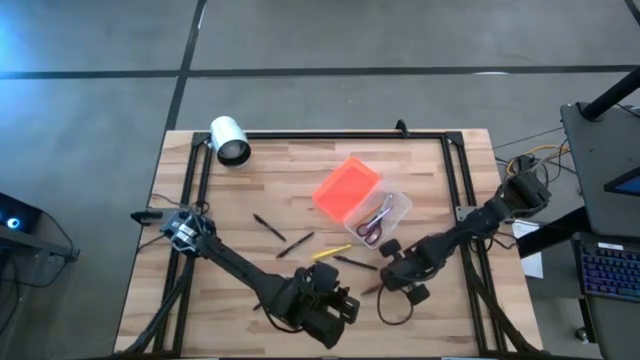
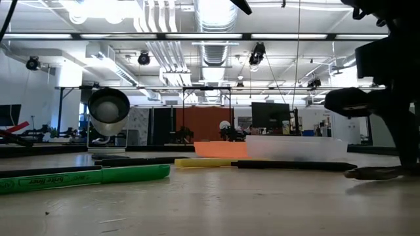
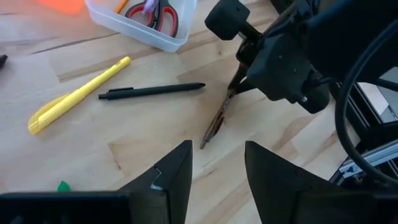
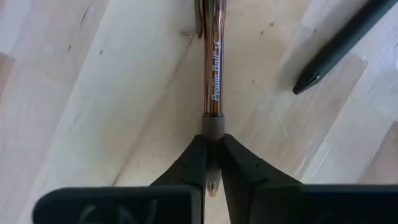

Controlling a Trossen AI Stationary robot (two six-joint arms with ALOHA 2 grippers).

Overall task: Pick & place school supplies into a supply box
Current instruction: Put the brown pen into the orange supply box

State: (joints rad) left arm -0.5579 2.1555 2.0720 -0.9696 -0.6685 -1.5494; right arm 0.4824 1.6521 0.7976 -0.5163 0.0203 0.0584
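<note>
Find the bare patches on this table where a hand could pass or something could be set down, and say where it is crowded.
Bare wood lies between the white cylinder and the orange lid, and along the table's near left edge beside the left arm. It is crowded in front of the supply box: the yellow pen, black pen, brown pen and both grippers, left and right.

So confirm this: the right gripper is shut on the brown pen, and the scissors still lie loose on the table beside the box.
Not quite. The right gripper is shut on the brown pen, as the right wrist view shows, but the scissors lie inside the supply box, not on the table; the high view shows this.
</note>
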